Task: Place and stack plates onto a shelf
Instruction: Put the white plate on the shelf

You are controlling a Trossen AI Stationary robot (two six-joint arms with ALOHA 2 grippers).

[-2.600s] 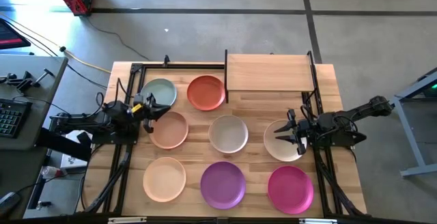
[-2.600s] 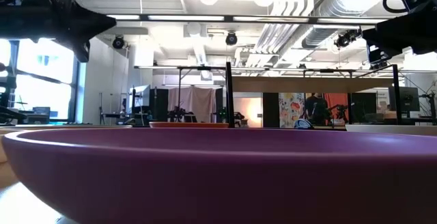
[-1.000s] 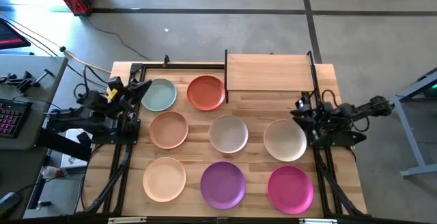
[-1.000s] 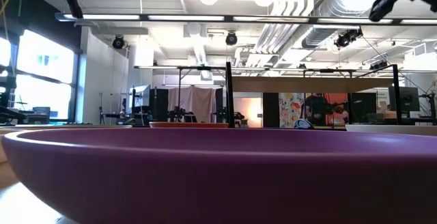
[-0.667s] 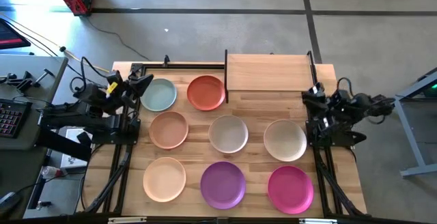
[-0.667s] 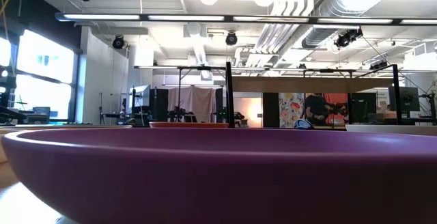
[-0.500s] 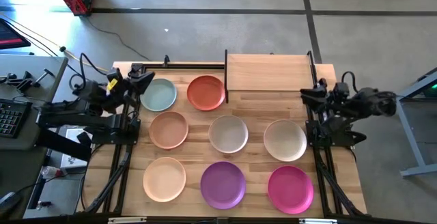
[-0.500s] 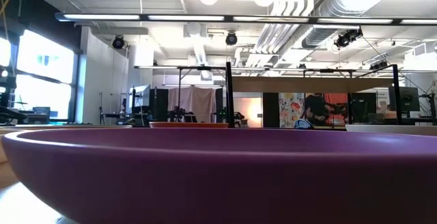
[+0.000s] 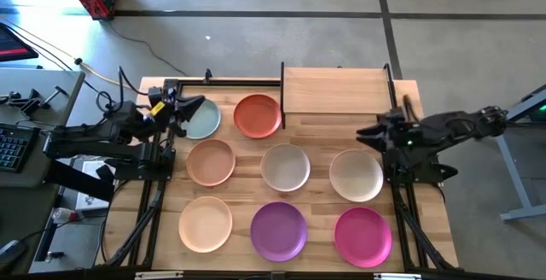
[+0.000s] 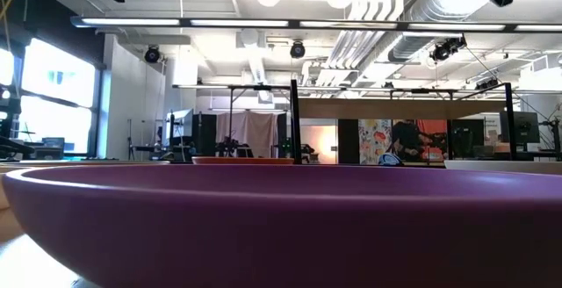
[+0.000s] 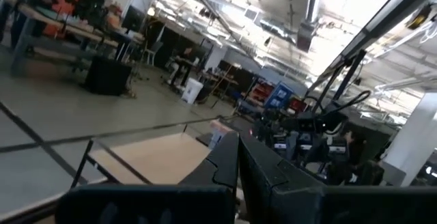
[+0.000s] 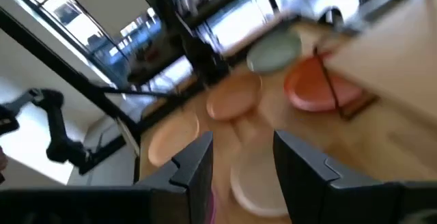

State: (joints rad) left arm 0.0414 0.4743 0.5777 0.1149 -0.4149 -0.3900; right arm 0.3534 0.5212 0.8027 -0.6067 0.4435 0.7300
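Several plates lie flat on the wooden tabletop: sage green (image 9: 201, 119), terracotta (image 9: 258, 115), tan (image 9: 211, 162), cream-white (image 9: 285, 167), off-white (image 9: 356, 176), pale peach (image 9: 205, 223), purple (image 9: 278, 230) and magenta (image 9: 363, 236). The shelf (image 9: 337, 90) stands bare at the far edge. My left gripper (image 9: 198, 105) (image 11: 237, 164) is shut, raised over the green plate's left rim. My right gripper (image 9: 360, 134) (image 12: 242, 159) is open, raised above the off-white plate's far rim and pointing toward the table's left. The purple plate (image 10: 281, 226) fills the low view.
Black frame rails (image 9: 152, 186) (image 9: 408, 203) run along the table's left and right sides under the arms. A strip of bare wood (image 9: 333, 125) lies between the shelf and the plates. A side desk with a keyboard (image 9: 13, 148) stands left of the table.
Both grippers have risen. My left gripper has gone a little toward the table's far edge, over the green plate's rim. My right gripper has turned but still points toward the table's left. No plate has moved.
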